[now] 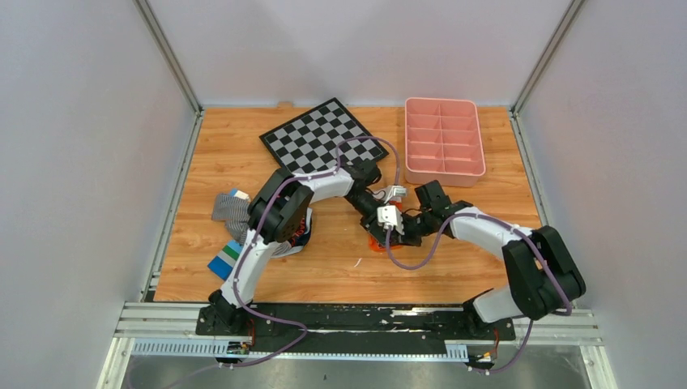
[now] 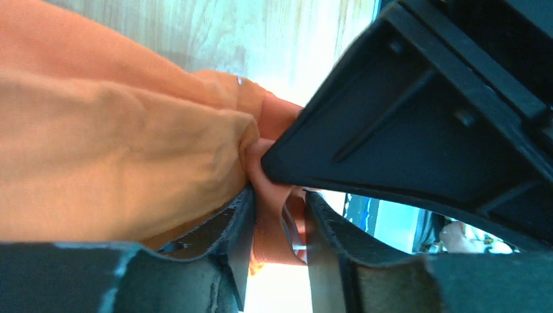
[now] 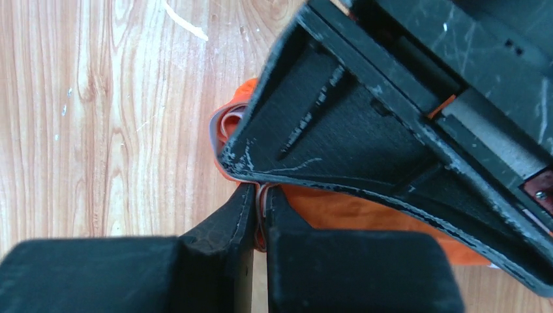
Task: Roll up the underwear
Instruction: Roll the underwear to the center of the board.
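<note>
The orange underwear [image 1: 376,243] lies bunched on the wooden table near its middle, mostly hidden under both grippers in the top view. In the left wrist view the orange fabric [image 2: 117,156] fills the left side, and my left gripper [image 2: 279,225] is opening around a fold of it. In the right wrist view the orange underwear [image 3: 352,208] shows with a white trim edge, and my right gripper [image 3: 261,212] is shut on a thin fold of it. The two grippers [image 1: 387,220] meet over the garment, each seeing the other's black finger close by.
A checkerboard [image 1: 324,136] lies at the back centre. A pink compartment tray [image 1: 443,139] stands at the back right. A grey-and-white striped garment [image 1: 231,208] and other folded clothes [image 1: 223,261] lie at the left, beside the left arm.
</note>
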Action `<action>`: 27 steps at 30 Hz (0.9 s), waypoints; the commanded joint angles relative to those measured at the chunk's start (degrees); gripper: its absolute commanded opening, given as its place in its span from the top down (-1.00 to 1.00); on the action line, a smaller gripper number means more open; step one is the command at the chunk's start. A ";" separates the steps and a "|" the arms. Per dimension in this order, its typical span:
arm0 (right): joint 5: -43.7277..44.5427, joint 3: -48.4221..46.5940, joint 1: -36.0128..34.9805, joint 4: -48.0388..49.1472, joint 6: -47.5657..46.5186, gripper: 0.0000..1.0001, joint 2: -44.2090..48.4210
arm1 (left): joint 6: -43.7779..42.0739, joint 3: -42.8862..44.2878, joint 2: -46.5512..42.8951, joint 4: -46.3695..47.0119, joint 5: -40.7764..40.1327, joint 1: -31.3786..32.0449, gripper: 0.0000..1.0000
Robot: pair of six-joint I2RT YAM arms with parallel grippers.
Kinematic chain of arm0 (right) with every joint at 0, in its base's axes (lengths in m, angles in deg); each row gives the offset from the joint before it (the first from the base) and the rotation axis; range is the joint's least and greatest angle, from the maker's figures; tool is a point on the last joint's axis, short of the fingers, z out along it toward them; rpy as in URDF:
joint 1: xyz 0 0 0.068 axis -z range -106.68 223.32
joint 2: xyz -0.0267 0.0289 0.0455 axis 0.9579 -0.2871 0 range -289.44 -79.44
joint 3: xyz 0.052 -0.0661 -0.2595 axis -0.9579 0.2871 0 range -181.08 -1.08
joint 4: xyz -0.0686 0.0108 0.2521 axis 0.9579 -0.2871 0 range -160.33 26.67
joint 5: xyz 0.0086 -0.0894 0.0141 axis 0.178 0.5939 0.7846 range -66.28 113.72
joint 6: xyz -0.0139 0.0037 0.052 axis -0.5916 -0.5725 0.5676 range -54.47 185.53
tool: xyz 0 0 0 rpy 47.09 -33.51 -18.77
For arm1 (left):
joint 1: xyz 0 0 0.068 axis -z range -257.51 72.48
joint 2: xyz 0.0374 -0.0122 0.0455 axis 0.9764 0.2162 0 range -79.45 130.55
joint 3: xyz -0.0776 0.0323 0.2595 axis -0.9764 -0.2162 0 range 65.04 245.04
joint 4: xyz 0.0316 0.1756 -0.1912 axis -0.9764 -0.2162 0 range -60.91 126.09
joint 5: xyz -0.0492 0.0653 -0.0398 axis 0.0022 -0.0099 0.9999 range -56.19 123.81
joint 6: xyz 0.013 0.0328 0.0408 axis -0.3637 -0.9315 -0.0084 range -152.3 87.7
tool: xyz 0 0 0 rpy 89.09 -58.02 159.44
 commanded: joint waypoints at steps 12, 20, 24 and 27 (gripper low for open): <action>-7.14 -29.98 10.35 -32.64 5.40 1.00 -35.33 | 9.49 -23.75 -27.98 20.89 -17.63 -15.45 -0.11; -3.61 -34.72 10.35 -32.20 14.61 1.00 -40.79 | -14.13 -34.50 -45.75 24.30 -36.81 -5.92 -0.07; -2.44 -37.36 10.40 -33.25 17.35 1.00 -43.53 | -24.43 -34.89 -43.53 22.37 -41.38 3.12 -0.01; -2.27 -38.82 10.31 -34.55 17.86 1.00 -44.90 | -31.98 -33.97 -40.26 22.40 -44.27 9.36 0.00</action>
